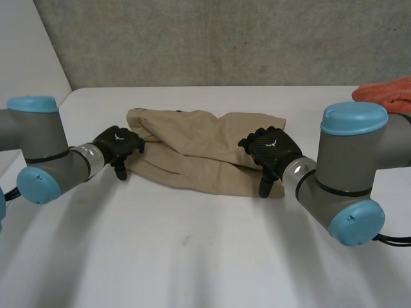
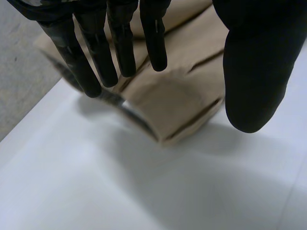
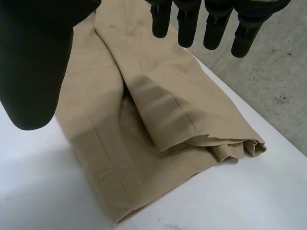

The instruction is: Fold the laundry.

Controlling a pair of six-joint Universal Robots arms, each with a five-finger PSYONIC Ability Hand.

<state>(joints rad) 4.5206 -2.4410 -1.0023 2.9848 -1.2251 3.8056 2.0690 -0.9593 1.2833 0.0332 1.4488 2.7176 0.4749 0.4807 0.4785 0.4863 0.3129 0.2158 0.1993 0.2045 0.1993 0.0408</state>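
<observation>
A folded beige cloth (image 1: 199, 157) lies across the middle of the white table (image 1: 192, 256), closer to its far edge than its near one. The left hand (image 1: 117, 146) is at the cloth's left end. The right hand (image 1: 270, 151) is over the cloth's right end, near its front corner. An orange cloth (image 1: 385, 92) lies at the table's far right corner.

Trousers (image 1: 199, 154) on table (image 1: 192, 256), towel (image 1: 387, 90) far right

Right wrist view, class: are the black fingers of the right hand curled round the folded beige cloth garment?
No: the fingers of the right hand point straight out over the folded beige cloth garment, pinching none of it.
</observation>
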